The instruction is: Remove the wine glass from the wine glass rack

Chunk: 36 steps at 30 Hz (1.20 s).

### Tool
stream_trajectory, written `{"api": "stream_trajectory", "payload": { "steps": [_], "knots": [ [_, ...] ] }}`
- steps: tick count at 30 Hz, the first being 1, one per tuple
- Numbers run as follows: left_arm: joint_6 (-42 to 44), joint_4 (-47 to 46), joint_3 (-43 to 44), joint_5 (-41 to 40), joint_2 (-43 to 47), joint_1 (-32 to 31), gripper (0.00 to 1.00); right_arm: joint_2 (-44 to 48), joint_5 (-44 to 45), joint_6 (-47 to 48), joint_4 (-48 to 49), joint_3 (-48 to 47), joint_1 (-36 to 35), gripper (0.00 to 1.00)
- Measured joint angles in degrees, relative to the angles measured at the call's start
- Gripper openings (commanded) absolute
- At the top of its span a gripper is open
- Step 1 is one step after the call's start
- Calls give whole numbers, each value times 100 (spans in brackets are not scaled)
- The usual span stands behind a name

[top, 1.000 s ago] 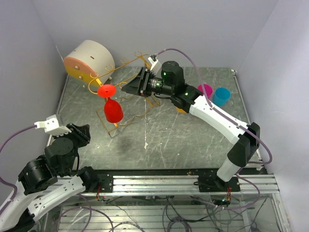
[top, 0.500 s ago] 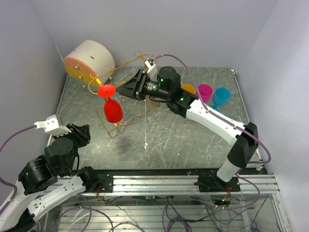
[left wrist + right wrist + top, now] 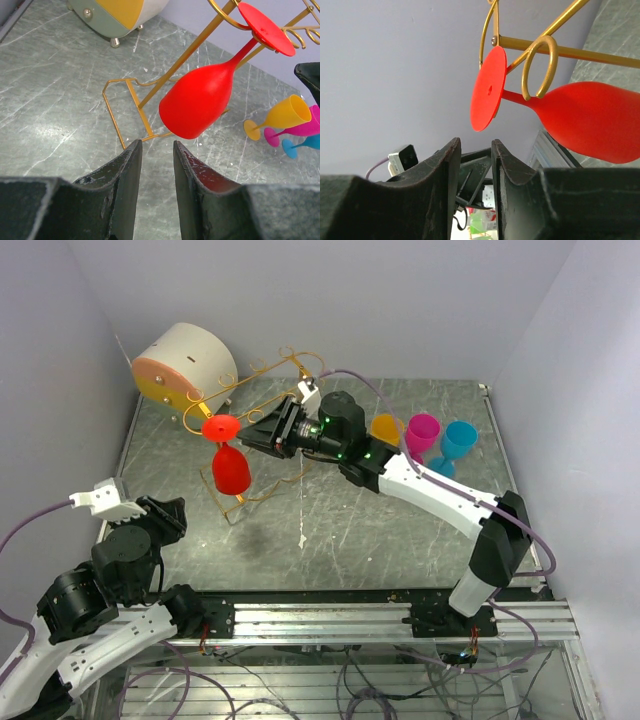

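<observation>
A red wine glass (image 3: 231,468) hangs bowl-down by its foot from the top rails of the gold wire wine glass rack (image 3: 250,375) at the back left. My right gripper (image 3: 250,436) is open by a narrow gap, its tips just right of the glass's stem and foot and apart from them. In the right wrist view the red wine glass (image 3: 590,120) and its round foot lie just past the gripper (image 3: 476,145), under a rack rail (image 3: 560,50). My left gripper (image 3: 157,150) is open and holds nothing, low and short of the red wine glass (image 3: 200,102).
A cream drum with an orange face (image 3: 185,362) stands behind the rack at the back left. An orange glass (image 3: 384,427), a pink glass (image 3: 422,430) and a blue glass (image 3: 458,438) stand at the back right. The rack's rectangular wire base (image 3: 120,107) lies on the table.
My right arm has reached left, bringing its gripper up to the red glass's foot and uncovering the orange glass. The left arm and the glass have not moved.
</observation>
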<state>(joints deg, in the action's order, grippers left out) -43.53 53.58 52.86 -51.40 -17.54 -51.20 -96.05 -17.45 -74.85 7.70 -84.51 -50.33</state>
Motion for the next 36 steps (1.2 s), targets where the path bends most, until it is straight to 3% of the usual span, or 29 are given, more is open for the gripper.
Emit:
{"api": "stream_trajectory", "payload": {
  "steps": [36],
  "knots": [
    [-44, 74, 0, -57, 98, 0, 42, -310, 748, -251, 227, -133, -219, 30]
  ]
}}
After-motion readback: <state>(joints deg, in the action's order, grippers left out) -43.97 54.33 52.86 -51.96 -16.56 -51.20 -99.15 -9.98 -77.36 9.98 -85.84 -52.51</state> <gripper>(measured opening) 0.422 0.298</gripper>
